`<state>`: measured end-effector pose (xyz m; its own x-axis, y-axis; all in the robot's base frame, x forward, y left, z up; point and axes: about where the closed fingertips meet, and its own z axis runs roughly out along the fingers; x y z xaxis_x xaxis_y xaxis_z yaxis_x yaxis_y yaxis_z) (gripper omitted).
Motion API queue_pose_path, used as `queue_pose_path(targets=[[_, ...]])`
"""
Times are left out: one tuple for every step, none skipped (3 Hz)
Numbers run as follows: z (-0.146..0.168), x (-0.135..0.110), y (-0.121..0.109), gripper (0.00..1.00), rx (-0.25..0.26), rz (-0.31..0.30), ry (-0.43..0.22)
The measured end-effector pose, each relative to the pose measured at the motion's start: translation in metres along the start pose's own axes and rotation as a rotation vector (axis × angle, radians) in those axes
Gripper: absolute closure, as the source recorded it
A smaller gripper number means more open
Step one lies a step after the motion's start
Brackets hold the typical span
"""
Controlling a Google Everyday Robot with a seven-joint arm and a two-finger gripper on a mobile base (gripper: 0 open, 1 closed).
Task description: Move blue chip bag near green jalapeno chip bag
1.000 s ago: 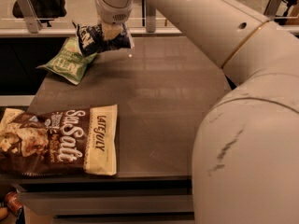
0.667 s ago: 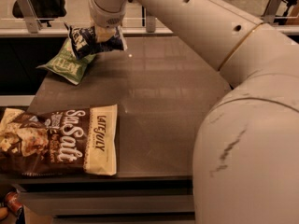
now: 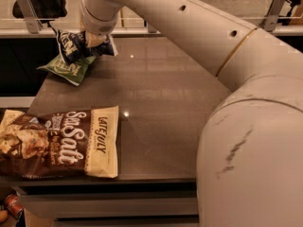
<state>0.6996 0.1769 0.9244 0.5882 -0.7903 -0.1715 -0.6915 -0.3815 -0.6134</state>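
The blue chip bag (image 3: 75,45) is a small crinkled navy bag with white lettering. My gripper (image 3: 96,40) is shut on it and holds it just above the table's far left corner. The green jalapeno chip bag (image 3: 67,69) lies flat on the table right below and partly behind the blue bag, whose lower edge overlaps it in this view. I cannot tell whether the two bags touch.
A large brown-and-cream "Sea Salt" bag (image 3: 57,142) lies at the table's front left, hanging over the left edge. My white arm (image 3: 227,79) fills the right side of the view. A rail (image 3: 28,6) runs behind the grey table (image 3: 161,103).
My gripper has carried the blue bag a little further left, so it now hangs over the green bag's upper part.
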Motion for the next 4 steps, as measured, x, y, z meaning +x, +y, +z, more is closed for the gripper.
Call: queue_pose_path(targets=[[0.0082,-0.0073,0.0009,0.81,0.001,0.003,-0.025],[0.0124,-0.0102,0.0017,0.59,-0.005,0.007,-0.037],[0.0135,-0.0098,0.0024,0.35,-0.009,0.011,-0.038],[0.0130,-0.0082,0.0028,0.11,-0.011,0.013,-0.034]])
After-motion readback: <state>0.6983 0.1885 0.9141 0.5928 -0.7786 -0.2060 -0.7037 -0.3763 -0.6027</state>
